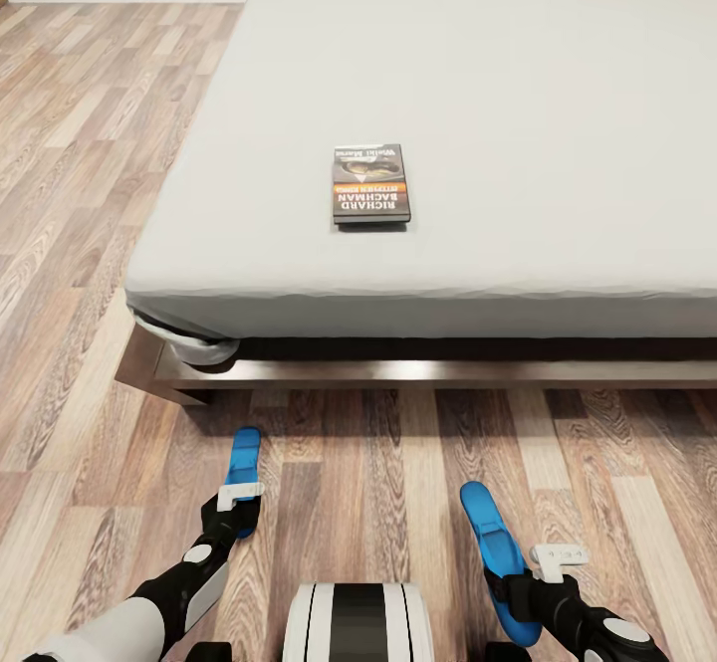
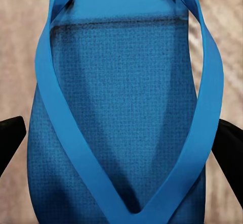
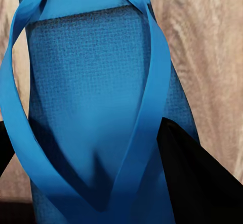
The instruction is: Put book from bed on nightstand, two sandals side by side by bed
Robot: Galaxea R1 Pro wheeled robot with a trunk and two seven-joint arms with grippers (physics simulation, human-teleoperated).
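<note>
Book (image 1: 371,185) flat on the bed (image 1: 518,95), cover up, lettering upside down from the head view, orange band across the middle; set toward the near edge of the pale mattress, left of centre, well apart from both sandals. Below the mattress edge, dark wooden frame, with a fold of sheet hanging at the near left corner. On the plank floor (image 1: 378,463) in front of the bed, left sandal (image 1: 242,461) lengthwise, heel end pointing toward the bed, its near end between the jaws of the left gripper (image 1: 239,515). Right sandal (image 1: 495,543) likewise lengthwise, slightly angled, its near end at the right gripper (image 1: 518,597). Sandals well apart, not side by side. Left wrist view: blue sole and V-shaped straps (image 2: 126,133) close up, black fingers (image 2: 10,138) at either edge of the sole; contact hard to judge, so cannot tell whether clamped or loose. Right wrist view: same blue sole and straps (image 3: 86,97), dark finger (image 3: 197,178) overlapping one edge, the other barely in frame; grip likewise cannot be told.
</note>
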